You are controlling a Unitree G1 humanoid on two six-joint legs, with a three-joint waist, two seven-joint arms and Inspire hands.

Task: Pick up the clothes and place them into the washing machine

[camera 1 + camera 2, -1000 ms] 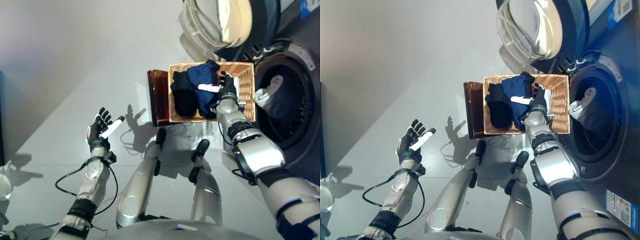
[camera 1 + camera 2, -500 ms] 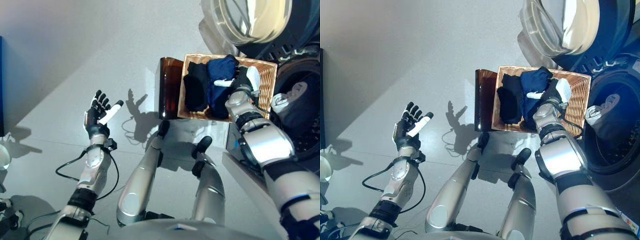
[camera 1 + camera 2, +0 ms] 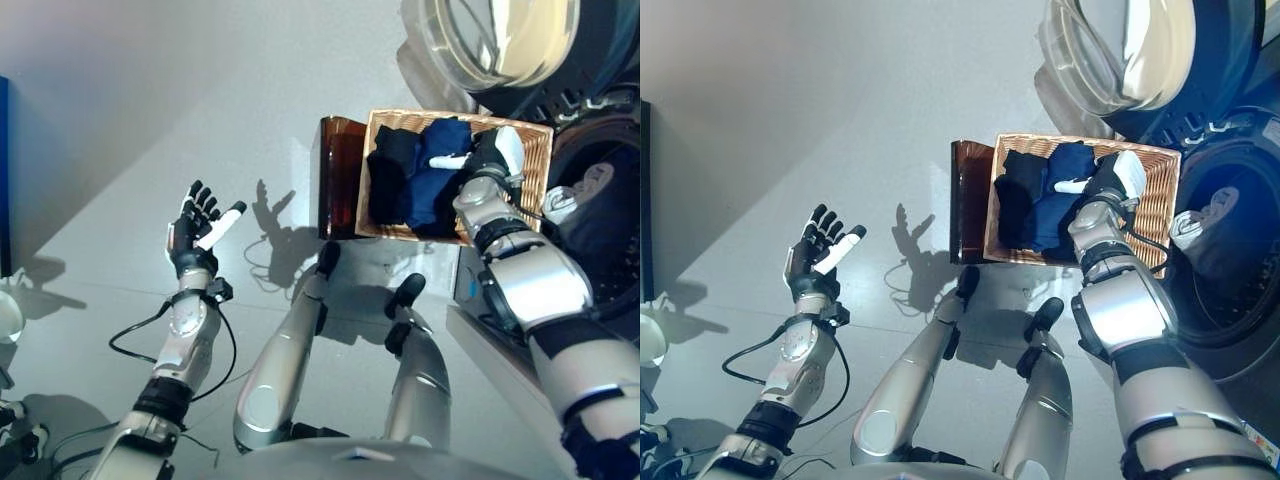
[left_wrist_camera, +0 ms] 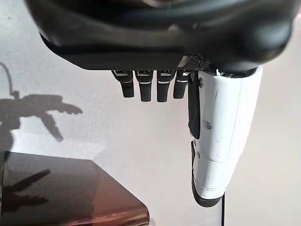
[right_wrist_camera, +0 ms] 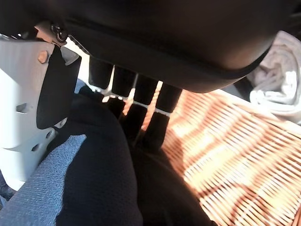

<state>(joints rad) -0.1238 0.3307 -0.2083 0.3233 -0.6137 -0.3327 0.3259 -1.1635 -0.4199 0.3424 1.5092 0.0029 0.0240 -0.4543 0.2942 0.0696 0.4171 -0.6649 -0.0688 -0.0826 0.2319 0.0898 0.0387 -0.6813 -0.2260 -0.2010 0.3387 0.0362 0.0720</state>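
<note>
A wicker basket (image 3: 535, 165) stands on a dark brown stand before the washing machine's open drum (image 3: 605, 215). In the basket lie a black garment (image 3: 390, 170) and a navy garment (image 3: 430, 190). My right hand (image 3: 487, 155) is down in the basket on the navy garment. The right wrist view shows its fingers (image 5: 141, 108) straight, reaching down past the dark cloth (image 5: 103, 160) onto the wicker (image 5: 235, 155), and its white-covered thumb on the cloth's other side. My left hand (image 3: 195, 225) is raised, open and empty, far out to the left.
A pale garment (image 3: 570, 200) lies inside the drum. The round washer door (image 3: 500, 40) hangs open beyond the basket. The dark brown stand juts out past the basket's left side and shows in the left wrist view (image 4: 61, 193).
The camera shifted after the first frames. In the last half second my right hand has stayed at about the same height in the basket. The left hand has moved slightly.
</note>
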